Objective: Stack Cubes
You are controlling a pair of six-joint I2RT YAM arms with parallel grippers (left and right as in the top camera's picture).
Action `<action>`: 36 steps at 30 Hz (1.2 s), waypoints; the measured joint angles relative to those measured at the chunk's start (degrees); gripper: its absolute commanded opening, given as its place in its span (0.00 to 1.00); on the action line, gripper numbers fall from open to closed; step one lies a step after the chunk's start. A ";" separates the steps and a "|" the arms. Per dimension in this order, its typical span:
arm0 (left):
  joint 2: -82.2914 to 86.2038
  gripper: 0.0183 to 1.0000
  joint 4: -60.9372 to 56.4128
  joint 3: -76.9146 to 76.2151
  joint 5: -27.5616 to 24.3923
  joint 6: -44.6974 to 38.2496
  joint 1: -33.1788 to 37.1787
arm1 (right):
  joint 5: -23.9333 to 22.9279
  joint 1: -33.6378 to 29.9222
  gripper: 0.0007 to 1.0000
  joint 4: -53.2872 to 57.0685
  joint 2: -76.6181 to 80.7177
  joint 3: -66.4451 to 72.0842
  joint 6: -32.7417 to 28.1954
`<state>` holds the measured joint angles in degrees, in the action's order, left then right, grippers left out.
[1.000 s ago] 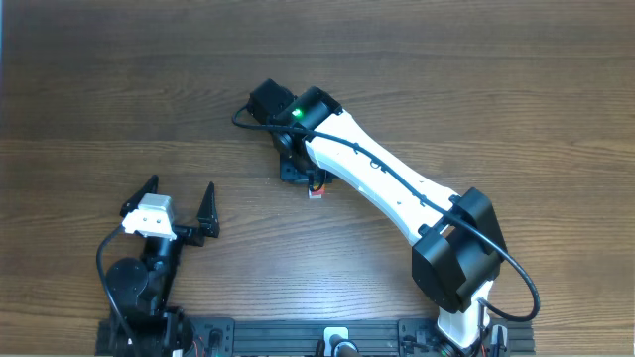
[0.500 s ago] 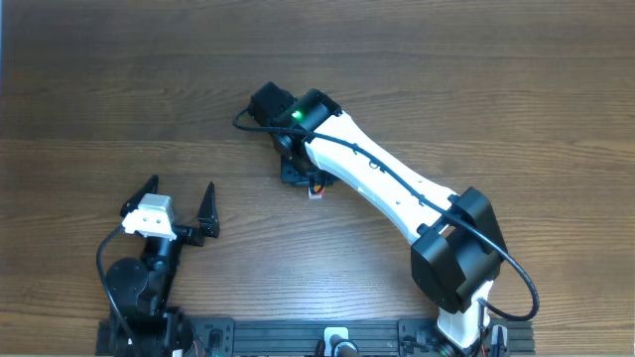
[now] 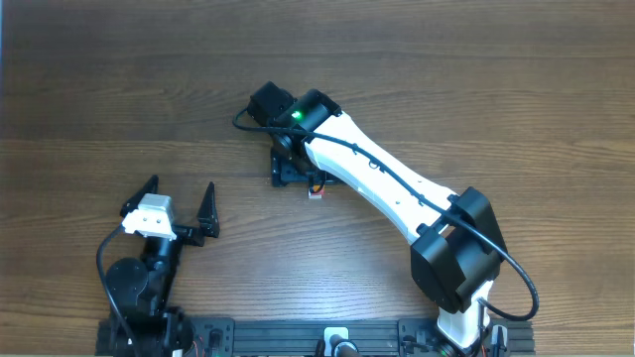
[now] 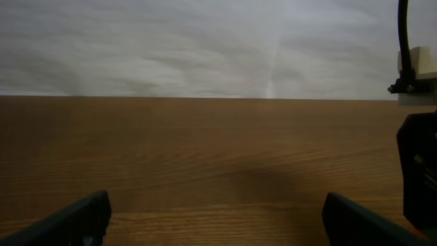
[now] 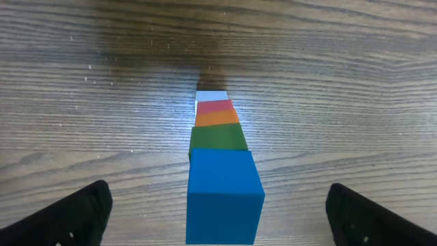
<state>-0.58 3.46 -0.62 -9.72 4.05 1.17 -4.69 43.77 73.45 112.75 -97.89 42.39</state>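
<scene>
jaws on the right arm are spread wide either side of the cube stack (blue cube on top, then green, orange, red, white), touching nothing. it stands mid desk. i'd lift straight up, no sideways drift, or it topples. left jaws are apart too, parked near the base.
</scene>
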 measured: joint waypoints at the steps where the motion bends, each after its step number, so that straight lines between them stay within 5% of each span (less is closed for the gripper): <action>1: 0.00 1.00 0.02 0.00 0.00 0.00 0.00 | 0.00 0.00 0.99 0.00 0.00 0.00 0.00; 17: 0.00 1.00 0.02 0.00 0.00 0.00 0.00 | -0.94 -0.90 0.99 -3.02 -5.03 -1.29 -8.68; 28: 0.00 1.00 0.02 0.00 0.00 0.00 0.00 | -9.46 -12.15 0.99 -0.26 -36.85 1.84 -16.44; 36: 0.00 1.00 0.00 0.00 0.00 0.00 0.00 | -7.34 -23.08 0.99 -13.16 -54.66 27.36 -21.59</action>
<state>-0.58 3.46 -0.62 -9.72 4.05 1.17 -12.03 20.69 60.29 58.08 -70.52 20.80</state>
